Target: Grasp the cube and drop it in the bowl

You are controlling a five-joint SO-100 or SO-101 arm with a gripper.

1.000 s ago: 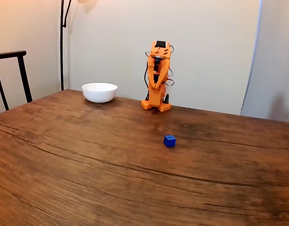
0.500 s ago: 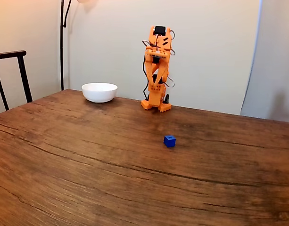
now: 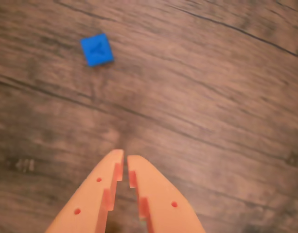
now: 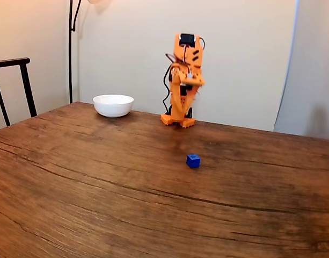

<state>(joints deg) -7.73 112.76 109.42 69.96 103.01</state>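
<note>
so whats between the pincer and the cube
Nothing: in the wrist view only bare wooden table lies between the pincer and the blue cube.

A small bright-blue cube (image 4: 193, 160) is seen resting flat on the wooden tabletop in the fixed view, out in the open, with nothing touching it. In the wrist view the cube (image 3: 96, 49) is shown from above, turned slightly askew, with a faint mark on its top face (too blurred to be read). A plain white round bowl (image 4: 113, 105) is seen upright near the far edge of the tabletop, well apart from the cube and to its left in the fixed view; its inside is hidden from that angle.
</note>
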